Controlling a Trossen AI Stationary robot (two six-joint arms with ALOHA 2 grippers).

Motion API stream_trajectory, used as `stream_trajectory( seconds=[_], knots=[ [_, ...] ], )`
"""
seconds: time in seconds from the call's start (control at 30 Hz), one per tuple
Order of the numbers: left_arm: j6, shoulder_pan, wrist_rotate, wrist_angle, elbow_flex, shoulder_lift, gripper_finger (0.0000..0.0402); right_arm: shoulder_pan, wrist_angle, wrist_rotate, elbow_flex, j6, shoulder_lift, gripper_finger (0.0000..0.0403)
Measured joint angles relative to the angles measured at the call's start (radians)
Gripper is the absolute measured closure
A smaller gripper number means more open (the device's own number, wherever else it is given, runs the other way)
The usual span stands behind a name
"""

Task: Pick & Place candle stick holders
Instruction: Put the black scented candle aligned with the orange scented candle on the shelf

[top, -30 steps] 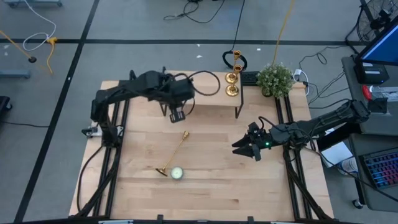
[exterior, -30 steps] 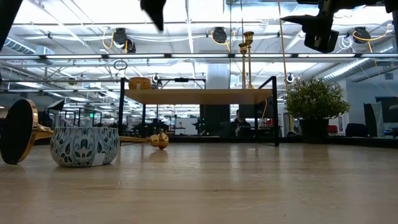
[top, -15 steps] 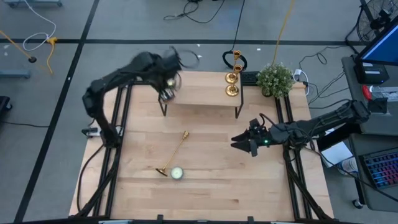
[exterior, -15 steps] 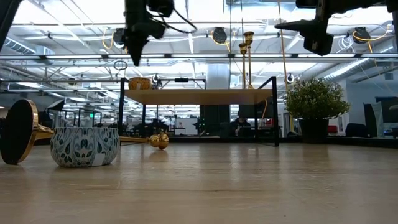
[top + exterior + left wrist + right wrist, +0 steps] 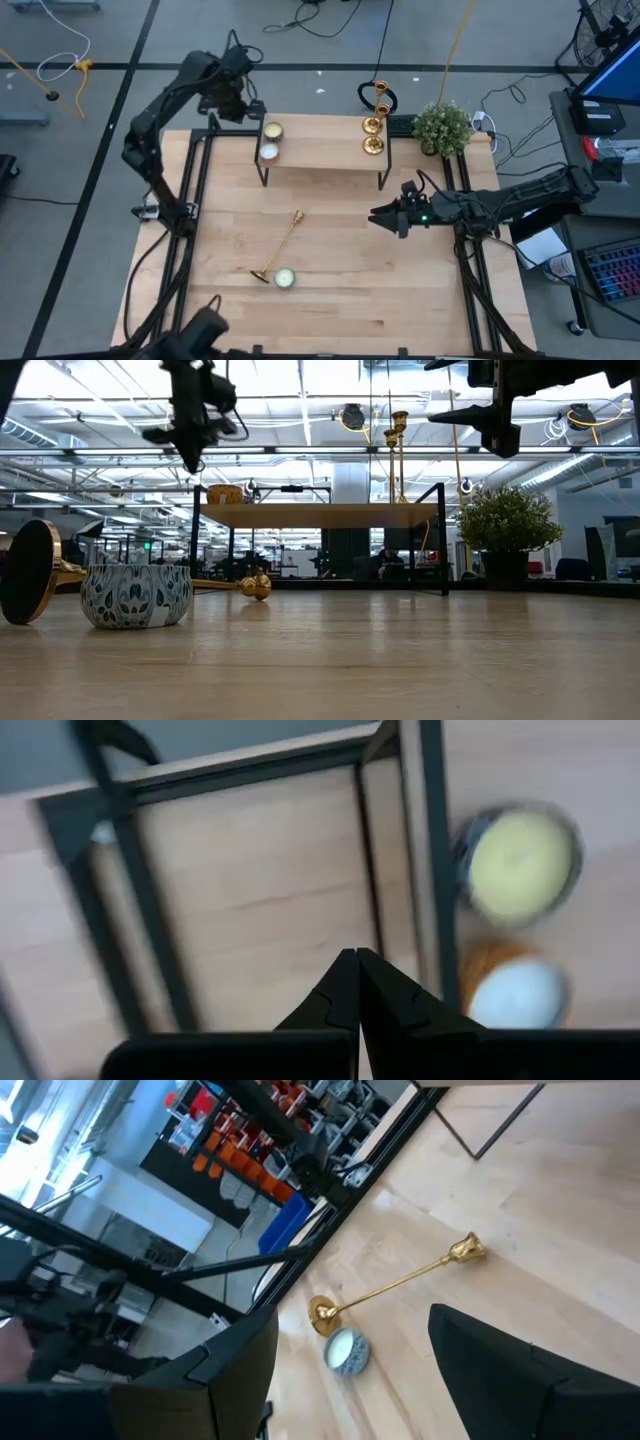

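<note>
One slim brass candlestick (image 5: 281, 246) flat on wooden bench (image 5: 340, 300) | right gripper (image 5: 383, 217) beside, spread | left gripper (image 5: 250, 104) pressed together

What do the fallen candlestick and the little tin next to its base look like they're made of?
The fallen candlestick looks like polished brass or gold-plated metal: it is bright gold, with highlights glinting along its thin stem. The tin appears to be printed metal or ceramic, white with a blue-green leaf pattern; the look leaves that open. It holds pale wax, seen from above.
</note>
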Motion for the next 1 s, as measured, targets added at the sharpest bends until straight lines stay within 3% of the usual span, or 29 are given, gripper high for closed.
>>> stream_trajectory(
  seconds=[0.2, 0.47, 0.6, 0.83, 1.0],
  knots=[
    [0.001, 0.013, 0.081, 0.034, 0.069, 0.116, 0.0401, -0.008, 0.0, 0.051, 0.0, 0.0, 0.0, 0.0147],
    [0.059, -0.009, 0.118, 0.07, 0.337, 0.266, 0.0401, -0.008, 0.0, 0.133, 0.0, 0.0, 0.0, 0.0147],
    [0.125, -0.028, 0.202, 0.077, 0.425, 0.337, 0.0401, -0.008, 0.005, 0.136, 0.0, 0.0, 0.0, 0.0147],
    [0.275, -0.07, 0.237, 0.038, 0.449, 0.419, 0.0401, -0.008, 0.004, 0.137, 0.0, 0.0, 0.0, 0.0147],
    [0.424, -0.122, 0.158, 0.013, 0.449, 0.43, 0.0401, -0.008, 0.004, 0.134, 0.0, 0.0, 0.0, 0.0147]
  ],
)
